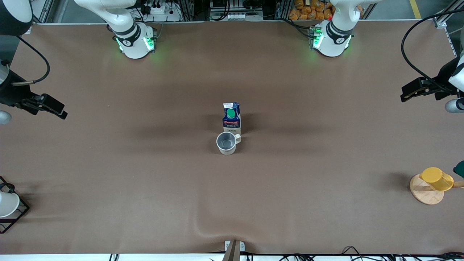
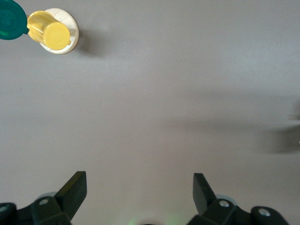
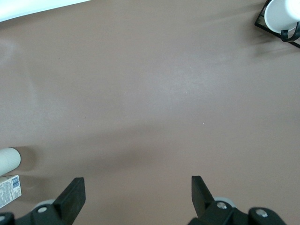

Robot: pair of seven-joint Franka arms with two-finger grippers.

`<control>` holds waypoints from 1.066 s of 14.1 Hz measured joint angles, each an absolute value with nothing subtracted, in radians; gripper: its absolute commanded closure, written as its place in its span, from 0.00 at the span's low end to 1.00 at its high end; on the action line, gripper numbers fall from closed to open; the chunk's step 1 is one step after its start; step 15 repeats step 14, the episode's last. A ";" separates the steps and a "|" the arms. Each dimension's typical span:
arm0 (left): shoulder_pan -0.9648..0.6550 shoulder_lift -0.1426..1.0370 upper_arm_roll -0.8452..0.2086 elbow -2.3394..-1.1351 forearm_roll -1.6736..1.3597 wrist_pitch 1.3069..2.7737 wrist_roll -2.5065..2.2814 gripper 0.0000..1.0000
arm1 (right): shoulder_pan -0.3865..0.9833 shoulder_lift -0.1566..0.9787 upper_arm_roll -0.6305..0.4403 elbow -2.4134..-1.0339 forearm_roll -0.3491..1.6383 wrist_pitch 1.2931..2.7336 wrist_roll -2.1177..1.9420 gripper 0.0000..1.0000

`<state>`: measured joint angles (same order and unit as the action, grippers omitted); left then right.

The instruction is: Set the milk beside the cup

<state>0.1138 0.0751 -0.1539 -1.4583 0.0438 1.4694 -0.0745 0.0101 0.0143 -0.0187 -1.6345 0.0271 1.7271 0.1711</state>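
The milk (image 1: pixel 231 116), a dark blue gable-top carton with a green cap, stands upright in the middle of the table. The cup (image 1: pixel 227 142), a cream-white mug with a grey inside, stands right beside it, nearer to the front camera, almost touching. Both show at the edge of the right wrist view, the cup (image 3: pixel 8 159) and the milk (image 3: pixel 9 190). My right gripper (image 1: pixel 61 112) is open and empty, over the right arm's end of the table (image 3: pixel 137 183). My left gripper (image 1: pixel 407 95) is open and empty, over the left arm's end (image 2: pixel 139 180).
A yellow plastic cup (image 1: pixel 436 179) hangs on a wooden stand with a round base (image 1: pixel 424 194) near the left arm's end, with a green thing (image 1: pixel 459 168) beside it. A white cup in a black wire frame (image 1: pixel 7 204) stands at the right arm's end. The brown cloth is wrinkled at the front edge.
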 measured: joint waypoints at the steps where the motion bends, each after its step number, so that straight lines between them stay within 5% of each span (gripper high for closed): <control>1: 0.113 0.075 -0.152 -1.460 0.044 1.469 -0.072 0.00 | 0.010 0.014 -0.019 -1.634 0.027 1.727 0.171 0.00; 15: 0.090 0.080 -0.152 -1.468 0.044 1.530 -0.071 0.00 | 0.010 0.014 -0.020 -1.634 0.022 1.726 0.172 0.00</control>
